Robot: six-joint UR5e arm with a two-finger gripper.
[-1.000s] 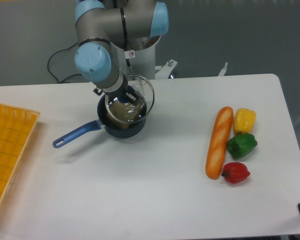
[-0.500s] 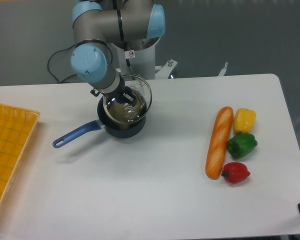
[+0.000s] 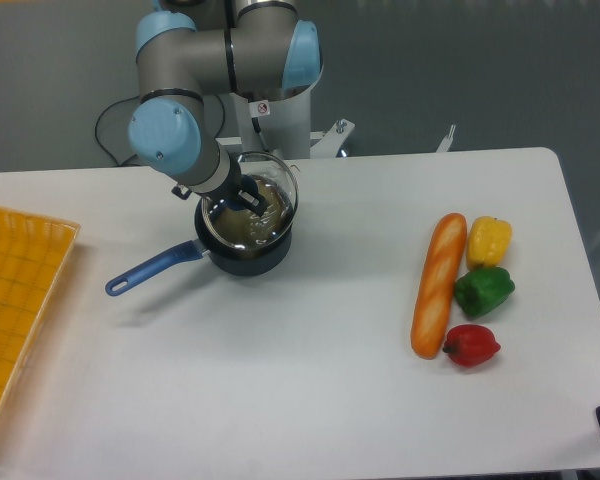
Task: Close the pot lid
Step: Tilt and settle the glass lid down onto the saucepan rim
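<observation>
The gripper pinches the glass lid by its knob — tilted above the saucepan. Released crooked, it may slide off — rim unseated.

I see a white table with rounded corners filling most of the view. Behind its far edge stands a plain grey wall. A black cable loops at far left. Lighting is even, with soft shadows.
</observation>
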